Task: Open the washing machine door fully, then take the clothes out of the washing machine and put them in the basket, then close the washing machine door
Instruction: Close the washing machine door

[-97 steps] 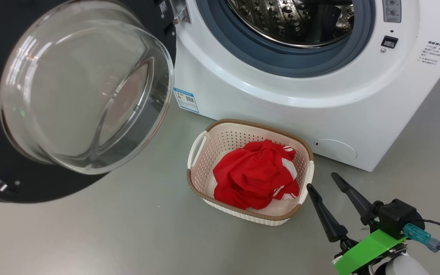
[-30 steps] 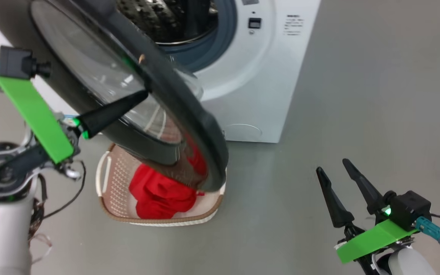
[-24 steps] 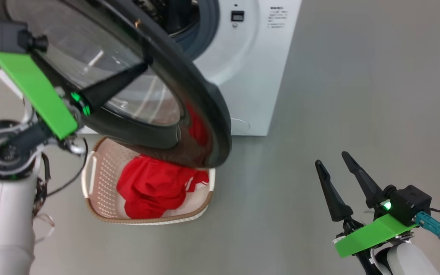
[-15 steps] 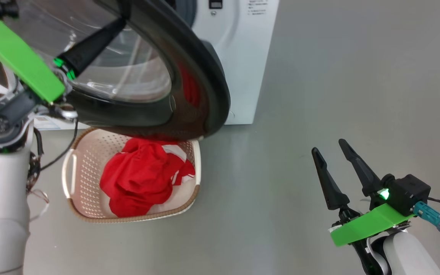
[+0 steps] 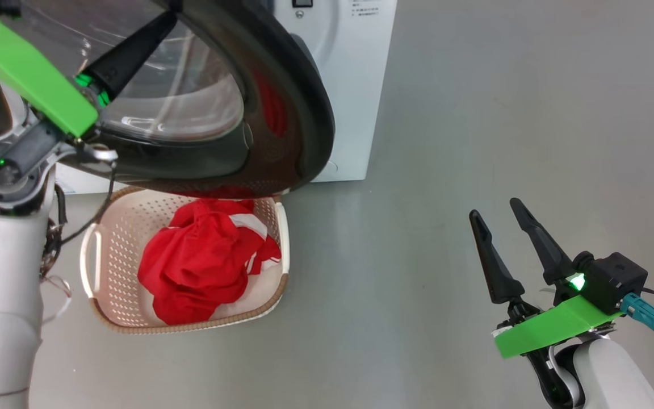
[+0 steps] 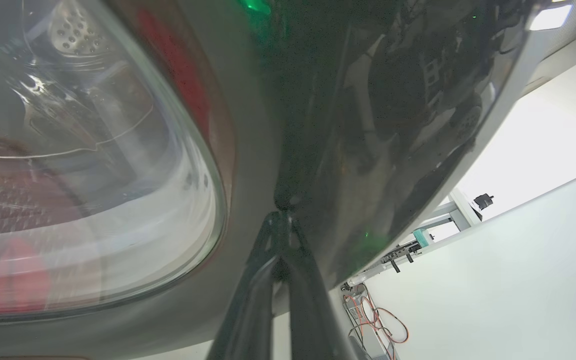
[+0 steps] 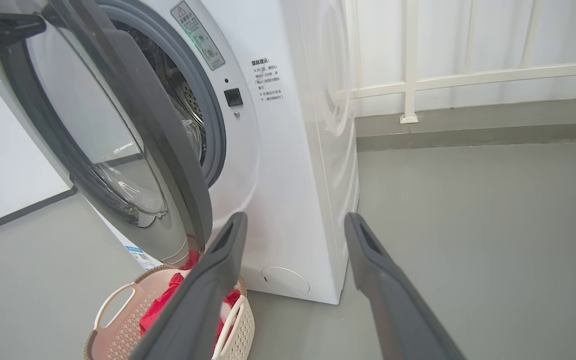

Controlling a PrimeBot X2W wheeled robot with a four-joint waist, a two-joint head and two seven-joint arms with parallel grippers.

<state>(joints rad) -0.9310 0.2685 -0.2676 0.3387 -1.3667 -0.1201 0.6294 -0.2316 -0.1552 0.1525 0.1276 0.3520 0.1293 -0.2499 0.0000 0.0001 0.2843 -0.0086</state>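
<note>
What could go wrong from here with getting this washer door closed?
The left gripper has its fingers shut, tips pressed on the glossy washing machine door; they could skid off that smooth curve.
The door's lower edge hangs over the basket and the clothes; clearance is hard to judge, so it might snag fabric or nudge the basket.

The washing machine door [image 5: 298,102] has been swung from wide open to part-closed, pressed by the left gripper [image 5: 168,20].
</note>
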